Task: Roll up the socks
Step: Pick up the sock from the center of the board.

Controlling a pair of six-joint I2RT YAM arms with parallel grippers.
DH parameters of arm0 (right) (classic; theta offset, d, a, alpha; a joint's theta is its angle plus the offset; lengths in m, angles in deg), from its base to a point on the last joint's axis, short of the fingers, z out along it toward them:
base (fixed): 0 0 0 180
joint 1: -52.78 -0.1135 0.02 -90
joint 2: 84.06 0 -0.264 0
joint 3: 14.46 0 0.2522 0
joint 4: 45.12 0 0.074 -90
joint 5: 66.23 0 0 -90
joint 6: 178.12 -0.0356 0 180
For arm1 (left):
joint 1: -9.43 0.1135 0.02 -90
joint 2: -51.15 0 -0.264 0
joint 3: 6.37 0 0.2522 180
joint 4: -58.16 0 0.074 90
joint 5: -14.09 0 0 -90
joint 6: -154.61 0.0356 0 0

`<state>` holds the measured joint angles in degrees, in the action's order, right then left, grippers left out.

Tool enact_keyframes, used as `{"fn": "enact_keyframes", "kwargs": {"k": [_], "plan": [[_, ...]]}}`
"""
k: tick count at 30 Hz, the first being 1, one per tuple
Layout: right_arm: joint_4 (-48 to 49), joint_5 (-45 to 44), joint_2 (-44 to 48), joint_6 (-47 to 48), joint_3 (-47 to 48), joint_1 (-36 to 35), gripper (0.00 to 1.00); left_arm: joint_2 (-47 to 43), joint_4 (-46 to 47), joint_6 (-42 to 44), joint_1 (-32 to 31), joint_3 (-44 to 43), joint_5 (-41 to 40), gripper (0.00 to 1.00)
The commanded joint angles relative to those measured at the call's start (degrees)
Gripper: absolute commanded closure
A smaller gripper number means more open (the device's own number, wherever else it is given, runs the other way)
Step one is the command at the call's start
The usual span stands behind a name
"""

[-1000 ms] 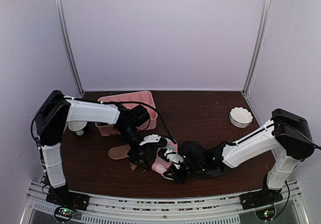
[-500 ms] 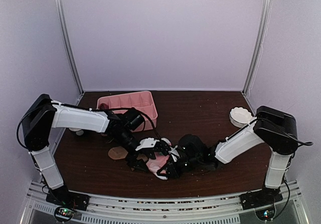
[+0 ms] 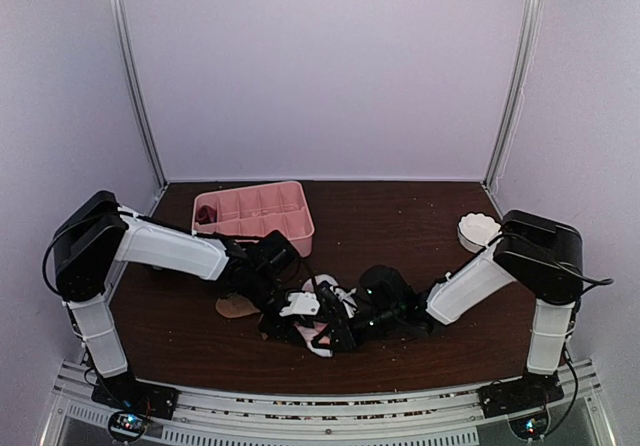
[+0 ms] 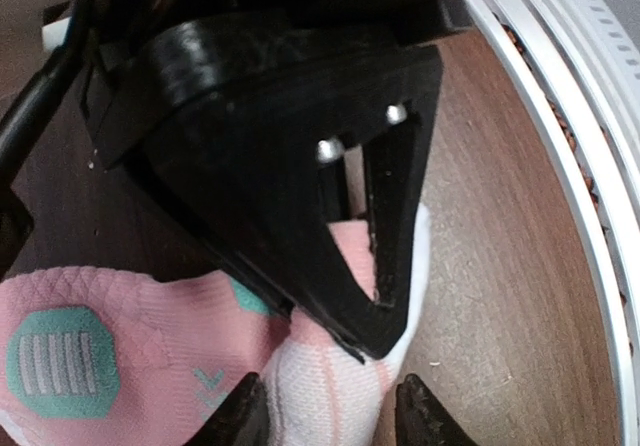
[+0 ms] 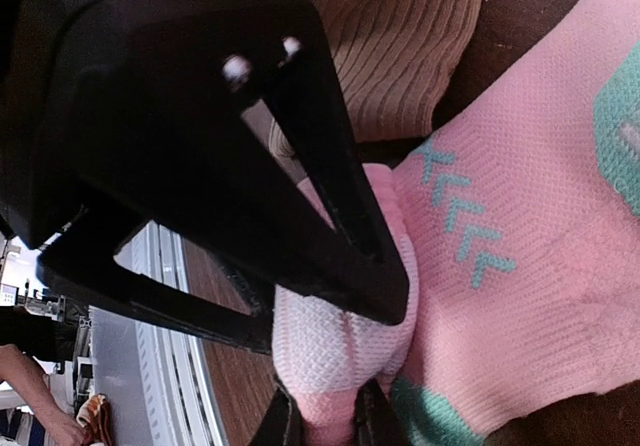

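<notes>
Change: both arms have dropped lower and closed in on each other over the last second, and the grippers now meet nose to nose at the 6 o'clock side of the bench [image 3: 420,216].
Left arm: it has swung off the tray [image 3: 300,230], which now shows whole at 11 o'clock.
Pink sock [image 5: 520,266]: less of it shows from above than a second ago. It sits bunched under the two grippers, near the front edge.
Left gripper [image 4: 330,421]: fingers at a middling gap, bracketing the white end of the pink sock, with fabric bulging between them. It is not a hold yet; the fingers are still closing.
Right gripper [image 5: 325,421]: narrow, pinching a fold of pink-and-white fabric between its tips.
Tan sock [image 3: 237,307]: flat on the bench at 9 o'clock of the pink one, just beside it, and no gripper is on it.
Meaning: my read is that the first turn of the roll is being formed here, with one end gathered and both grippers committed.
Remaining: most of the pink length is still flat, and the tan sock has not been started.
</notes>
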<state>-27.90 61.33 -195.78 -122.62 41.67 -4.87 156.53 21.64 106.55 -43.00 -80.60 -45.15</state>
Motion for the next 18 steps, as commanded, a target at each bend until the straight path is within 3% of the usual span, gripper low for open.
{"fn": "enact_keyframes", "kwargs": {"k": [1, 5, 9, 18], "plan": [[-23.92, -6.40, -8.85, -3.75, -6.91, -0.36, 0.99, 1.05, 3.35, -0.79, -0.22, 1.59, -4.21, 0.63], [-22.36, -9.89, -5.67, -4.76, -8.25, -0.36, 0.84, 2.45, 3.48, -3.17, 0.06, 0.62, -4.71, 0.85], [-16.06, -15.28, 0.08, -6.36, -12.28, -0.66, 0.65, 4.70, 1.27, -6.10, 1.05, -1.63, -1.87, 0.99], [-1.91, -27.65, 16.93, -3.87, -22.74, -3.99, 0.61, 10.25, -4.88, -9.36, 4.08, -5.64, 5.14, 1.00]]}}
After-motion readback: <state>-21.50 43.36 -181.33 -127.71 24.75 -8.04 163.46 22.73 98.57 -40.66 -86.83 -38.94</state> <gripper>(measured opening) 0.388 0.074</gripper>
